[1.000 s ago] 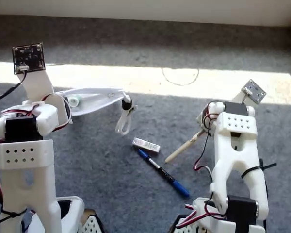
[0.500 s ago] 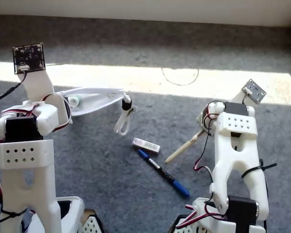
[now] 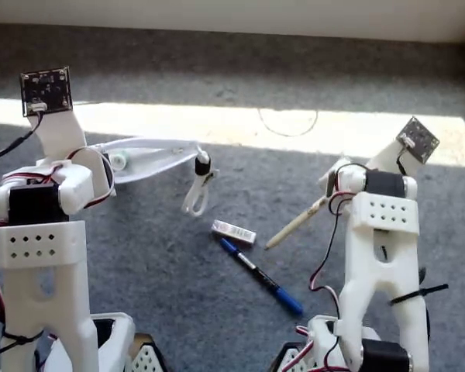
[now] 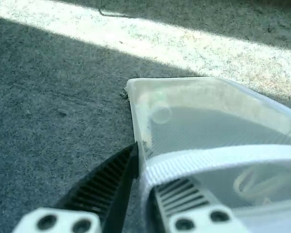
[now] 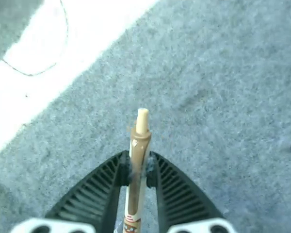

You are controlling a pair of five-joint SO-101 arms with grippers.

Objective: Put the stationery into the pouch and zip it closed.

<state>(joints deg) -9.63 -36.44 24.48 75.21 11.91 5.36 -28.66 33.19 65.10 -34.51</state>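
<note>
A clear pouch (image 3: 151, 161) with a white strap lies at the back left of the grey carpet, its loop (image 3: 195, 198) trailing toward the middle. My left gripper (image 4: 143, 167) is shut on the pouch's edge (image 4: 150, 145), holding its mouth open. A beige pen (image 3: 297, 222) is lifted at a slant at the right, and my right gripper (image 5: 137, 170) is shut on this pen (image 5: 138, 145). On the carpet in the middle lie a small white eraser (image 3: 233, 232) and a blue pen (image 3: 261, 277).
A bright sunlit strip (image 3: 294, 128) crosses the carpet behind the arms, with a thin wire loop (image 3: 287, 124) on it. Both white arm bases stand at the near edge, left (image 3: 43, 263) and right (image 3: 384, 263).
The right arm has risen and shifted slightly right, lifting the beige pen off the carpet. The left arm and pouch have stayed in place.
</note>
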